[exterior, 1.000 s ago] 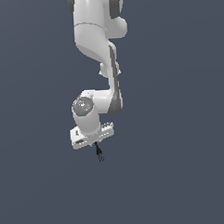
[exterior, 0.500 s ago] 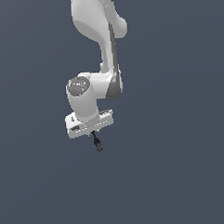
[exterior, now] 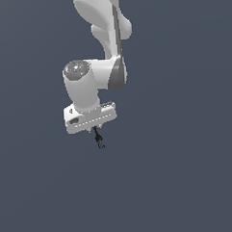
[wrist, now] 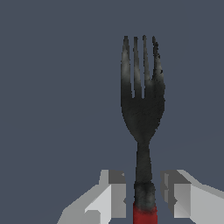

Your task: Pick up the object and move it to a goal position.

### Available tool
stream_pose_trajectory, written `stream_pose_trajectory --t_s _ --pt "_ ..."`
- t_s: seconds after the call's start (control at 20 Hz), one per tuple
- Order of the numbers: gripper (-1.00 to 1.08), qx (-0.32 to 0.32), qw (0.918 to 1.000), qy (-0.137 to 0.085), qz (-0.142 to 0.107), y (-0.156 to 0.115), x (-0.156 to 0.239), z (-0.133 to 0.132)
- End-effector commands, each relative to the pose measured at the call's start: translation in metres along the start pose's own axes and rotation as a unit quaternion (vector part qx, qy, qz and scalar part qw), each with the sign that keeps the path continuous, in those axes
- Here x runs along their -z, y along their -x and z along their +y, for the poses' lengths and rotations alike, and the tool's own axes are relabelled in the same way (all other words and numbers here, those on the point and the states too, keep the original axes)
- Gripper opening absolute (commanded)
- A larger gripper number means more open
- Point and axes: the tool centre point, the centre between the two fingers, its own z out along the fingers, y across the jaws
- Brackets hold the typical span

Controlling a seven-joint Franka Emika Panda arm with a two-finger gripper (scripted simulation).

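White and grey, the robot arm [exterior: 102, 51] hangs down from the upper edge of the exterior view against a plain slate-blue backdrop. Its gripper [exterior: 96, 130] points downward, and from beneath it sticks out a small dark object [exterior: 98, 139], tiny next to the white gripper body.

From the wrist view, the object [wrist: 142, 113] reads as a fork: a black head with 4 tines, a narrow black neck, and a red handle that begins right where the 2 grey fingers [wrist: 114, 192] of the gripper [wrist: 143, 194] flank it. The fork stands upright between the fingers, tines pointing away from the gripper. The gripper is clamped on the fork's handle, with 1 finger just beside the handle on each side; the exact contact faces are hard to make out.

No bench, floor or container shows in either view; only the flat slate-blue surround lies behind the arm and the fork.
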Motion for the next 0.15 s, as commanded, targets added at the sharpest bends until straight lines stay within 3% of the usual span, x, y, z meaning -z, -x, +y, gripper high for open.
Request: stream_pose_trajectory --t_s 0.0,0.1 --pt "-1.0 0.0 1.0 0.0 0.0 0.002 0.0052 -0.0003" --pt "-1.0 0.0 1.0 0.0 0.0 0.0023 0.0063 -0.0003"
